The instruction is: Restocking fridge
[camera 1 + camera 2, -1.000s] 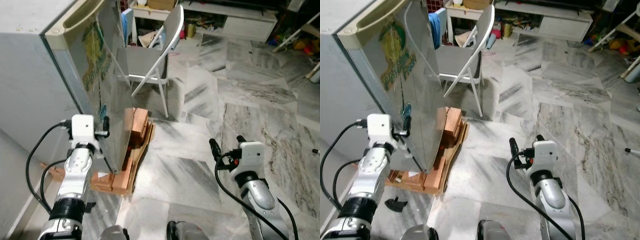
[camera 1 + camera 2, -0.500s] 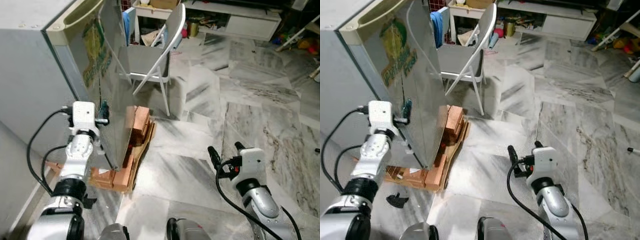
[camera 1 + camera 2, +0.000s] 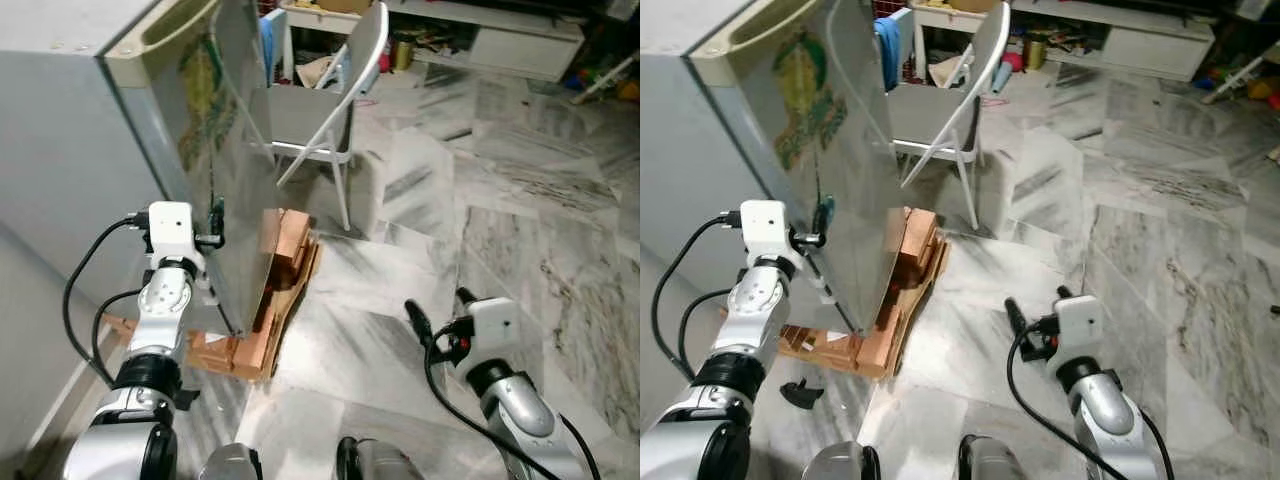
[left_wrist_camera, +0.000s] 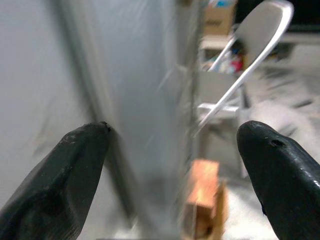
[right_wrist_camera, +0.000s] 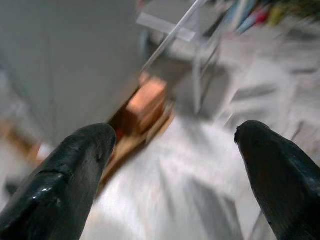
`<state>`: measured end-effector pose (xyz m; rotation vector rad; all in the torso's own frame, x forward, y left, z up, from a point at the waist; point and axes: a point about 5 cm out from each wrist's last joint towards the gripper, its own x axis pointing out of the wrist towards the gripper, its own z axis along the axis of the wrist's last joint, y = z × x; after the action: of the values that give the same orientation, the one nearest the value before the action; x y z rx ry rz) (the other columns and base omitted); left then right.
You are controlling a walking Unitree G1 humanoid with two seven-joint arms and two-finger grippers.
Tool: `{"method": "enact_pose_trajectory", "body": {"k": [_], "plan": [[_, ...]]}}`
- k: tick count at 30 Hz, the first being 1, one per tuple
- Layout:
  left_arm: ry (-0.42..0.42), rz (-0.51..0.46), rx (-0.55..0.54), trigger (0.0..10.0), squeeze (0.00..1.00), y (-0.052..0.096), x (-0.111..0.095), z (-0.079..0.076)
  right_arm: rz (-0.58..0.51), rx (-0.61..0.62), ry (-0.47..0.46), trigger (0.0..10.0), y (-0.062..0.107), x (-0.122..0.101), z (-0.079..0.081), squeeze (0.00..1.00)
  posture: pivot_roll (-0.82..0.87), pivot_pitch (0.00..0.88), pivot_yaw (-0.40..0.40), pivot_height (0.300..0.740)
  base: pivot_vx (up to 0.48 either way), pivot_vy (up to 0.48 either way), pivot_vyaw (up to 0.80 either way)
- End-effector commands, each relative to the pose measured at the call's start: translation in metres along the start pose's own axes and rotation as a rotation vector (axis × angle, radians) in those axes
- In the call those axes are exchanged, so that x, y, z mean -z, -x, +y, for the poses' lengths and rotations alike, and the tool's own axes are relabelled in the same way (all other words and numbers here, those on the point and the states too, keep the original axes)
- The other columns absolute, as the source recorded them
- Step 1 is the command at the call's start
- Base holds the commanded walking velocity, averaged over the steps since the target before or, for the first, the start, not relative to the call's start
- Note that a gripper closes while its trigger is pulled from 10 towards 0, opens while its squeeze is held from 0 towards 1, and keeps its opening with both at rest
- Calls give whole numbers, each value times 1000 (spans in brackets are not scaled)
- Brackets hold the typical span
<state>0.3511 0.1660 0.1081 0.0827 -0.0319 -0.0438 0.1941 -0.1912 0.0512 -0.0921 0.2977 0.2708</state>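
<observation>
Standing beside tall grey metal fridge, w/ its silver door carrying a green-and-yellow sticker shut or nearly so; seal not readable from here. Reaching w/ left gripper, raised at door's near vertical edge, approx at lower-middle height, fingertips touching or just beside the edge. Showing in left wrist view: two black fingers spread wide, door edge running between them, nothing clamped. Looking like an approach to pull the door, judging by pose.

Hanging low w/ right gripper over grey-veined marble floor, well apart from fridge, fingers parted, carrying nothing. Right wrist view blurred, pointing toward fridge base.

Sitting under fridge's front corner: stack of orange-brown bricks and flattened cardboard, acting as a base/prop. Standing just beyond door: white folding metal chair, blue cloth behind it. Lying on floor near robot's left side: small black object, type unclear.

Progress, as a guess: very early. Door not opened, interior not visible, no food or drink item for stocking held by either gripper or identifiable nearby. Remaining: getting door open, fetching goods, placing on shelves, closing up. Watching for door swing toward chair and brick stack.
</observation>
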Motion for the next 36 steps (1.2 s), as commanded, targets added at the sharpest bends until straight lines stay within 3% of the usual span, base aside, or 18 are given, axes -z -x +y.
{"method": "enact_pose_trajectory", "body": {"k": [1, 2, 4, 5, 7, 8, 9, 10, 14, 16, 19, 20, 21, 23, 24, 25, 29, 36], "plan": [[-28, -86, 107, 10000, 0, -12, -25, -21, 50, 10, 8, 10000, 5, 9, -7, 0, -54, 80, -13, 740, 0, 0, 0], [-12, -101, 161, 10000, 0, -16, -32, -35, 44, 22, 7, 10000, 7, 9, -10, 0, -58, 78, -10, 740, 0, 0, 0], [17, -106, 193, 10000, 0, -19, -36, -46, 40, 31, 5, 10000, 7, 9, -11, 0, -60, 76, -8, 740, 0, 0, 0], [67, -107, 264, 10000, 0, -19, -41, -66, 51, 41, 13, 10000, 7, 11, -11, 0, -61, 73, -4, 740, 0, 0, 0], [78, -109, 299, 10000, 0, -18, -42, -75, 56, 44, 16, 10000, 7, 11, -11, 0, -61, 71, -3, 740, 0, 0, 0], [92, -123, 426, 10000, 0, -12, -47, -104, 76, 45, 22, 10000, 7, 15, -9, 0, -60, 67, 0, 740, 0, 0, 0], [92, -123, 426, 10000, 0, -12, -47, -104, 76, 45, 22, 10000, 7, 15, -9, 0, -60, 67, 0, 740, 0, 0, 0], [146, -143, 619, 10000, 0, 3, -56, -144, 96, 43, 27, 10000, 8, 18, -8, 0, -60, 65, 0, 740, 0, 0, 0], [203, -182, 924, 10000, 0, 40, -72, -193, 100, 42, 26, 10000, 7, 19, -8, 0, -60, 62, 0, 740, 0, 0, 0], [173, -153, 909, 10000, 0, 38, -62, -193, 99, 43, 24, 10000, 5, 20, -8, 0, -56, 59, -3, 740, 0, 0, 0], [106, -107, 786, 10000, 0, 24, -42, -175, 99, 43, 24, 10000, 3, 21, -7, 0, -58, 59, -2, 740, 0, 0, 0], [132, -82, 691, 10000, 0, 15, -38, -155, 99, 43, 26, 10000, 2, 22, -7, 0, -57, 58, -3, 740, 0, 0, 0], [132, -82, 691, 10000, 0, 15, -38, -155, 99, 43, 26, 10000, 2, 22, -7, 0, -57, 58, -3, 740, 0, 0, 0], [71, -68, 525, 10000, 0, 7, -29, -104, 77, 48, 24, 10000, 0, 22, -7, 0, -39, 54, 0, 740, 0, 0, 0], [71, -68, 525, 10000, 0, 7, -29, -104, 77, 48, 24, 10000, 0, 22, -7, 0, -39, 54, 0, 740, 0, 0, 0], [83, -49, 484, 10000, 0, 7, -27, -92, 57, 53, 24, 10000, -1, 21, -8, 0, -39, 54, 0, 740, 0, 0, 0], [73, -36, 351, 10000, 0, 21, -13, -56, -62, 96, -3, 10000, -10, 2, -13, 0, -22, 58, 10, 740, 0, -232, 0], [45, 5, 319, 10000, 0, 56, 11, -47, -190, 82, 14, 10000, -16, -28, -10, 0, -11, 69, 13, 740, 0, -454, 0]]}}
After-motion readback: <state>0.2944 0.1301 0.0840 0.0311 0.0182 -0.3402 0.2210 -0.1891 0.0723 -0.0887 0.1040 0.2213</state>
